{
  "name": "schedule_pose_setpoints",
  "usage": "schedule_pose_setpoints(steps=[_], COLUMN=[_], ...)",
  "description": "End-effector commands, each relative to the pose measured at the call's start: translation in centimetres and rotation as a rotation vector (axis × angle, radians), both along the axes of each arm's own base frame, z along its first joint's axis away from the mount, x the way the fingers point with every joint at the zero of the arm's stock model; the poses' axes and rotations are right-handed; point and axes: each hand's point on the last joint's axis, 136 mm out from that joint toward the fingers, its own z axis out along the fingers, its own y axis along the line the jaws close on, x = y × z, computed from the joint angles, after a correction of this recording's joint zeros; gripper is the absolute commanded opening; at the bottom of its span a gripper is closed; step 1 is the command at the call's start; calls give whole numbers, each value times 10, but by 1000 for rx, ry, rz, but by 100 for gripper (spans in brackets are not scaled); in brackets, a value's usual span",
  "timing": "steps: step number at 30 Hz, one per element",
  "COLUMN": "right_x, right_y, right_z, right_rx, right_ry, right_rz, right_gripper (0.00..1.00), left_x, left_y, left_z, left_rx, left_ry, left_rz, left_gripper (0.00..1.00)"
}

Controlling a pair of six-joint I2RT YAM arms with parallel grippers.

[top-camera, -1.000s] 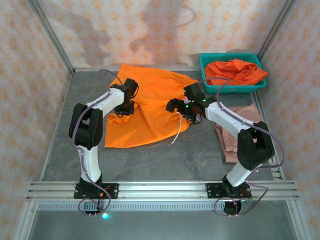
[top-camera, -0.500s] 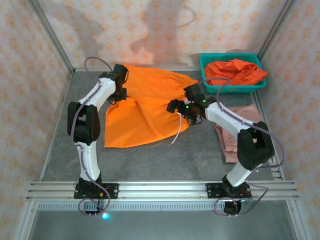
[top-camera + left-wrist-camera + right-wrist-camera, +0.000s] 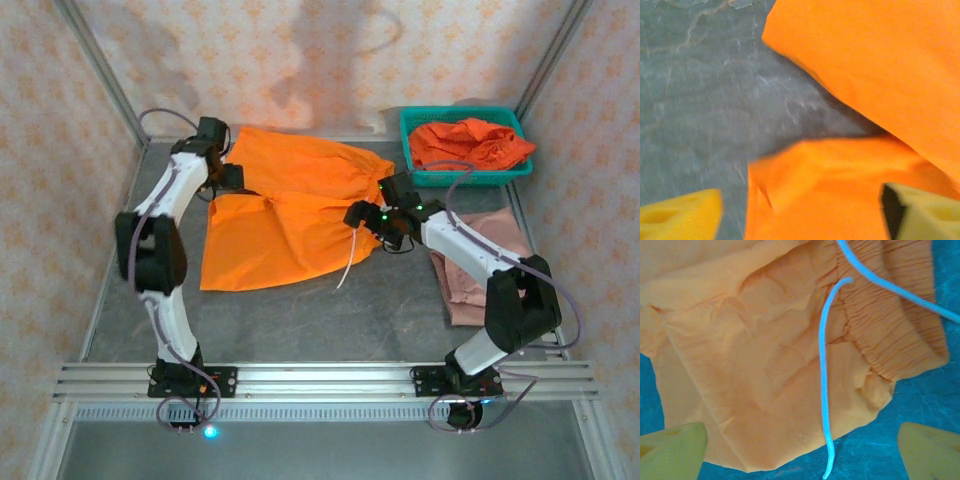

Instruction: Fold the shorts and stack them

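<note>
Bright orange shorts (image 3: 285, 215) lie spread on the grey table (image 3: 330, 310), both legs pointing left and the gathered waistband to the right. My left gripper (image 3: 223, 182) hovers open over the gap between the legs at the left edge. In the left wrist view the orange cloth (image 3: 840, 190) lies below the left gripper (image 3: 800, 220), and nothing is pinched. My right gripper (image 3: 372, 225) stands open over the waistband corner (image 3: 890, 355). A pale drawstring (image 3: 824, 390) trails toward the right gripper (image 3: 802, 455). Pink-mauve shorts (image 3: 480, 255) lie folded at the right.
A teal plastic basket (image 3: 412, 150) at the back right holds more crumpled orange shorts (image 3: 470, 142). Patterned walls close in the back and sides. Bare grey table runs along the front, before the metal rail (image 3: 320, 378).
My left gripper travelled back and left, drawing out the near leg, then opened and let the cloth go. The shorts now lie wider. The right gripper shifted slightly right.
</note>
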Motion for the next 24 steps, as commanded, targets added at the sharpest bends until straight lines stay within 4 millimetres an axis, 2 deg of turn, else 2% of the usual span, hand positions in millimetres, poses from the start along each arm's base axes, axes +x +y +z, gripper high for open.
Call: schedule_pose_setpoints(steps=[1, 3, 6, 10, 15, 18, 24], right_x=[0, 4, 9, 15, 17, 16, 14], right_y=[-24, -34, -41, -38, -37, -38, -39], right_z=[-7, -12, -19, -29, -34, -35, -37], right_rx=[4, 1, 4, 7, 15, 13, 14], right_ry=[30, 42, 63, 89, 91, 87, 86], right_rz=[-140, -197, -246, -250, -264, -266, -259], right_gripper=[89, 83, 77, 72, 69, 68, 67], left_x=[-36, -64, -108, -158, -220, -243, -258], left_y=[-27, -31, -26, -23, -6, -2, -2], left_z=[68, 61, 48, 26, -11, -29, -63], left_rx=[-233, -298, -335, -397, -379, -369, -376], left_ry=[-240, -250, -234, -167, -44, -6, 54], left_rz=[42, 91, 183, 334, 581, 646, 720], left_gripper=[100, 100, 100, 100, 100, 100, 100])
